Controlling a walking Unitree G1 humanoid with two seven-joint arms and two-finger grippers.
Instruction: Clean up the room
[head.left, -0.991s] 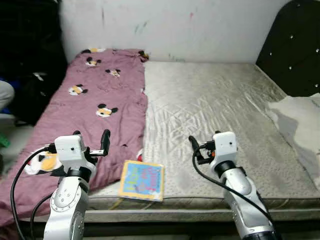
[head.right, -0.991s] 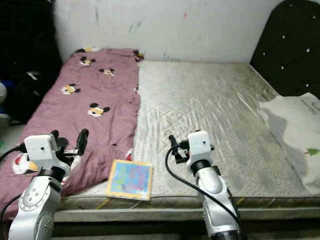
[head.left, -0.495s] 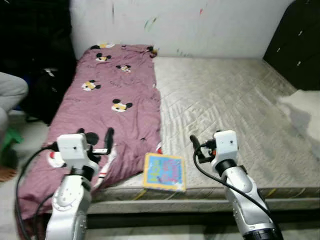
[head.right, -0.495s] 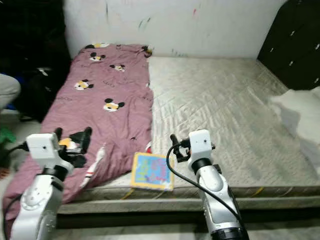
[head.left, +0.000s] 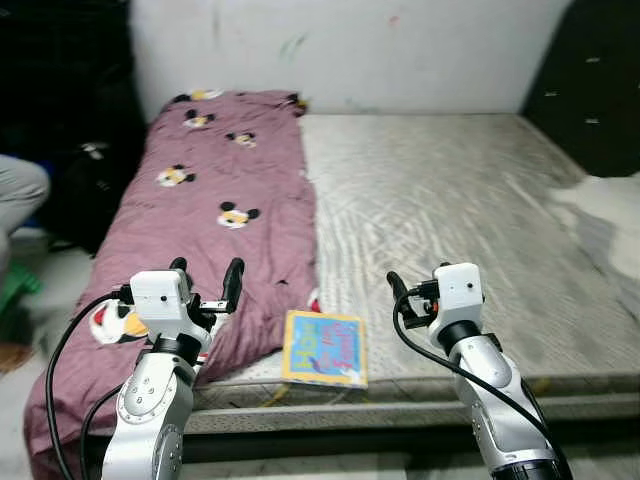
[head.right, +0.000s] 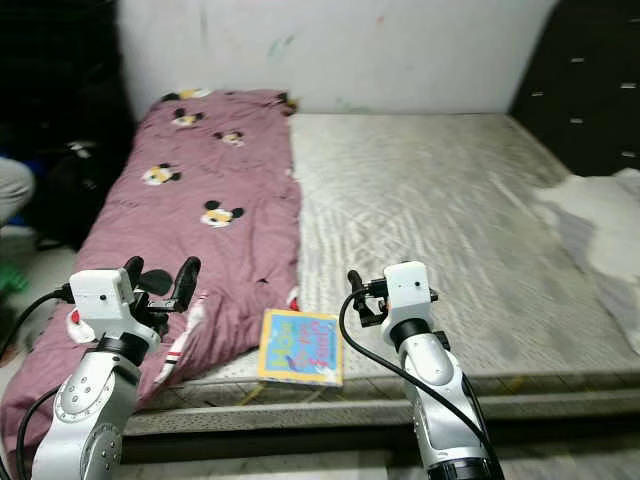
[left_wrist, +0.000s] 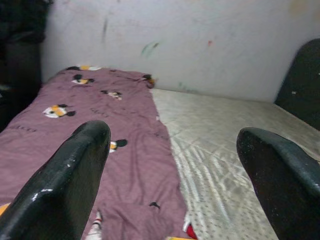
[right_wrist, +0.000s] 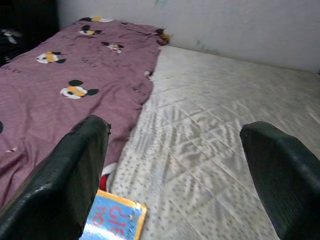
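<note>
Right wrist view catches book (right_wrist: 114, 221) corner.

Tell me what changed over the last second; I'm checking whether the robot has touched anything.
Only the camera and both grippers shifted. Nothing was grasped or released. The book stays at the mattress edge beside the purple blanket; left gripper and right gripper stay raised, open, empty.

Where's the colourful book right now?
The book lies flat at the mattress's near edge, just right of the purple blanket, between the left tool and right tool.
</note>
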